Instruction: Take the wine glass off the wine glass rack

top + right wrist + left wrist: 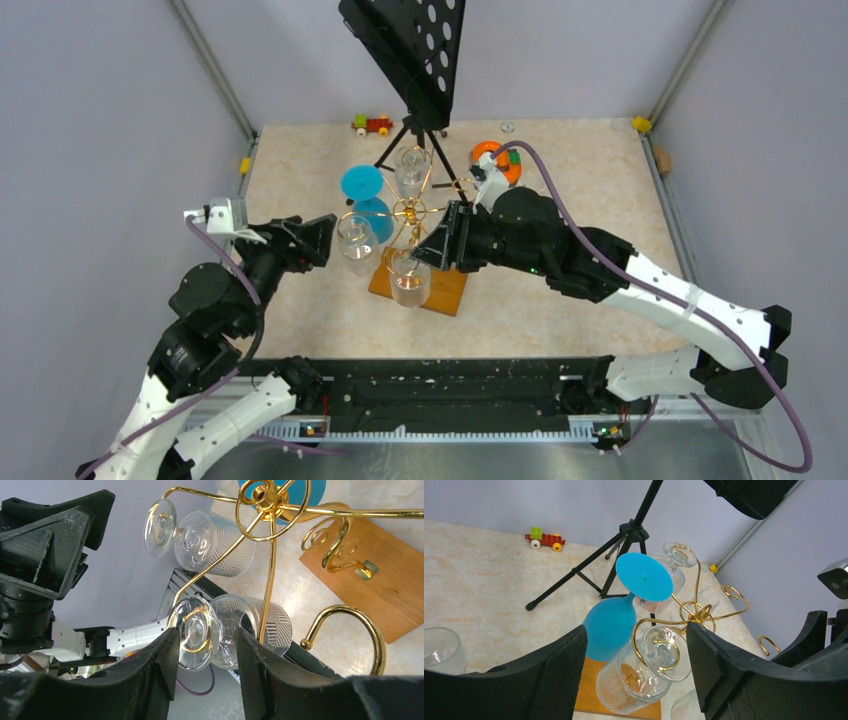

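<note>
The gold wire rack (pixel 410 212) stands on its orange-brown wooden base (pixel 445 290). Three clear wine glasses and a blue one (pixel 366 202) hang from it upside down. My left gripper (pixel 322 240) is open beside the left clear glass (pixel 357 238). In the left wrist view that glass (pixel 639 677) hangs from a scroll arm between my wide-open fingers (pixel 559 675). My right gripper (pixel 432 242) is open. In the right wrist view its fingertips (pixel 167 650) stand on either side of the front glass's foot (pixel 195 632), not clamped on it.
A black perforated music stand (pixel 405 45) on a tripod stands just behind the rack. A toy train (pixel 372 124) and an orange ring toy (pixel 497 160) lie at the back. Grey walls close in the table on three sides. A bare gold hook (pixel 345 625) curls near my right fingers.
</note>
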`<act>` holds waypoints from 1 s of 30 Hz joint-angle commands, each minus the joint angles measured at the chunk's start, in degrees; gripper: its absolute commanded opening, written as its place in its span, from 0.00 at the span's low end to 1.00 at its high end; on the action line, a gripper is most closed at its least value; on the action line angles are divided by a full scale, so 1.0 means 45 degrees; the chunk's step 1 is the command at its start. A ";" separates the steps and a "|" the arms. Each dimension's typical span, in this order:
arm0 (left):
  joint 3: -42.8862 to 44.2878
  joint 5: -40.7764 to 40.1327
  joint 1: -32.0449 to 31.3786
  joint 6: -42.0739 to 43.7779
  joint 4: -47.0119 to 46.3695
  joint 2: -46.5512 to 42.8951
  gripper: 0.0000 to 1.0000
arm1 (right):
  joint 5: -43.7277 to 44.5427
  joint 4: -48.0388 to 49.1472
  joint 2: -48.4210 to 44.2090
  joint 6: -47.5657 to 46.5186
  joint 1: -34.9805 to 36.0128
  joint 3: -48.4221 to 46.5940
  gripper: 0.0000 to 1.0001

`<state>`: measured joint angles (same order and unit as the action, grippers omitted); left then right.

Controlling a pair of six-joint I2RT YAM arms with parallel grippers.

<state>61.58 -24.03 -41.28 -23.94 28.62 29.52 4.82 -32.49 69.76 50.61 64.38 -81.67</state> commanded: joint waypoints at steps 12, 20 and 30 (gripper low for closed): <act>-0.0030 0.0227 0.0039 -0.0252 -0.0469 0.0039 0.76 | -0.0525 0.0794 -0.0440 0.0309 0.0144 0.0564 0.45; -0.0033 0.0424 0.0041 -0.0343 -0.0537 0.0174 0.75 | -0.0330 0.1254 -0.0641 0.0390 0.0132 0.0886 0.30; -0.0033 0.0427 0.0041 -0.0343 -0.0534 0.0152 0.75 | 0.0175 0.1234 -0.0783 0.0292 0.0139 0.0767 0.00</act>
<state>61.58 -22.79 -41.28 -25.39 28.62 29.63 3.42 -28.36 67.96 53.06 64.38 -77.95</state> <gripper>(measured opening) 0.754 0.050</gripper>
